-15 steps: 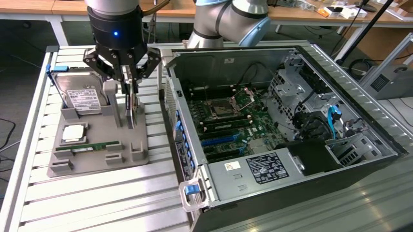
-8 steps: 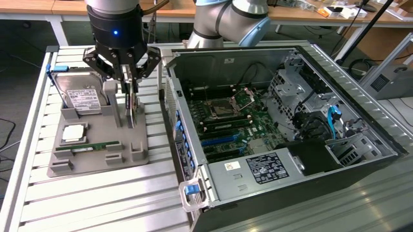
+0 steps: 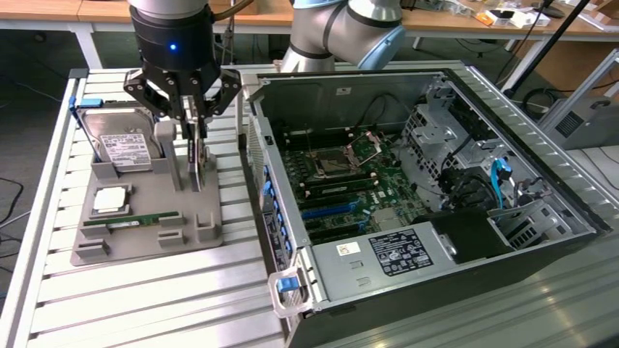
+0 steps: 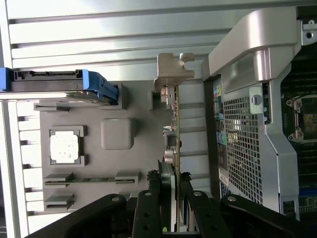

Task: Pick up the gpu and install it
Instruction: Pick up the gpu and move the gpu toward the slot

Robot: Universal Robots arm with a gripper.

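Note:
The gpu [image 3: 199, 163] is a thin dark card standing on edge in a slot of the grey holder tray [image 3: 145, 243], at the exterior view's left. My gripper [image 3: 193, 125] reaches down over it from above, with its jaws shut on the card's upper edge. In the wrist view the gpu [image 4: 174, 124] appears edge-on, its silver bracket at the far end, and my gripper [image 4: 177, 198] has a black finger [image 4: 166, 183] pressed against each face. The card's lower edge still sits at the holder tray [image 4: 133, 106].
The tray also holds a silver hard drive [image 3: 121, 141] standing in a blue frame, a square processor [image 3: 111, 199] and a narrow green RAM stick [image 3: 130, 219]. The open computer case [image 3: 541, 210] lies to the exterior view's right, with the motherboard's blue slots [image 3: 324, 212] exposed.

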